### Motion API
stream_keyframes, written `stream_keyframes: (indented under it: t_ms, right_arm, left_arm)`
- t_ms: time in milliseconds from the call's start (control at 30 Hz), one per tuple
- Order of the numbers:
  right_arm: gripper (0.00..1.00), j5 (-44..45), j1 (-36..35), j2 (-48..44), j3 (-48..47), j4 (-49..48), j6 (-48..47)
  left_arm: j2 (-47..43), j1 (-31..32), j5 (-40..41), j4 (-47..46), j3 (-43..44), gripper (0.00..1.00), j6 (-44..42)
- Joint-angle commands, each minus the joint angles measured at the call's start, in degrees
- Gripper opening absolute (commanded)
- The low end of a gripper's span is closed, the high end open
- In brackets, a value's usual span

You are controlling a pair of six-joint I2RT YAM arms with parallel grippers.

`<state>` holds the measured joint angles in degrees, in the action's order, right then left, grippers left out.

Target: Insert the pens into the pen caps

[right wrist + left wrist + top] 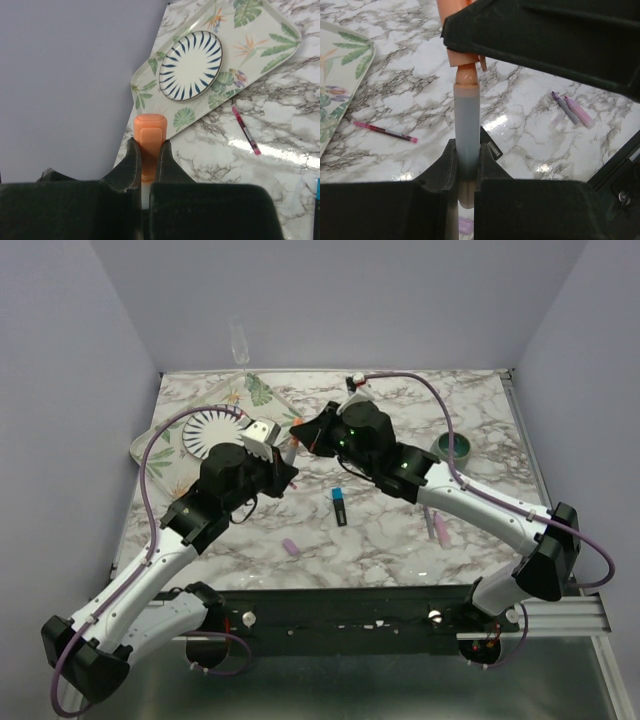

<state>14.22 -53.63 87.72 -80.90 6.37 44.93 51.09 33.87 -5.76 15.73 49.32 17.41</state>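
Note:
My left gripper (pixel 467 145) (pixel 283 462) is shut on the pale grey pen (pixel 466 120), which is held upright above the table. Its orange neck (pixel 466 76) sits at the mouth of the orange pen cap (pixel 150 135) (pixel 451 10), and a short stretch of neck still shows. My right gripper (pixel 148 145) (pixel 303 432) is shut on that cap from the opposite side. A black pen with a blue end (pixel 340 506) lies mid-table. A light purple cap (pixel 291 546) (pixel 465 225) lies nearer the front. A pink pen (pixel 438 527) (pixel 579 111) rests to the right, beside a thin purple one (pixel 562 105).
A leaf-patterned tray (pixel 165 445) (pixel 280 30) holding a blue-striped plate (pixel 215 428) (pixel 191 59) lies at the back left. A thin red pen (pixel 385 131) (pixel 245 130) lies next to the tray. A teal-green mug (pixel 452 448) stands at the right. Walls close in three sides.

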Motion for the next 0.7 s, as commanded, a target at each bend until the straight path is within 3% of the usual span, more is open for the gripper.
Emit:
stream_keyframes:
  t_ms: [0,400,667]
  right_arm:
    - [0.01,5.5,-3.5,-0.5,2.4,1.6,-0.3]
    - [0.01,3.2,-5.2,-1.3,2.1,0.6,-1.8]
    - [0.01,7.2,-9.4,-1.4,5.1,1.0,-1.5]
  left_arm:
    - [-2.8,-0.1,2.2,-4.1,-0.3,0.0,1.0]
    - [-3.5,0.0,2.1,-4.9,0.0,0.0,0.8]
    - [-4.1,0.0,3.1,-8.5,0.5,0.0,2.4]
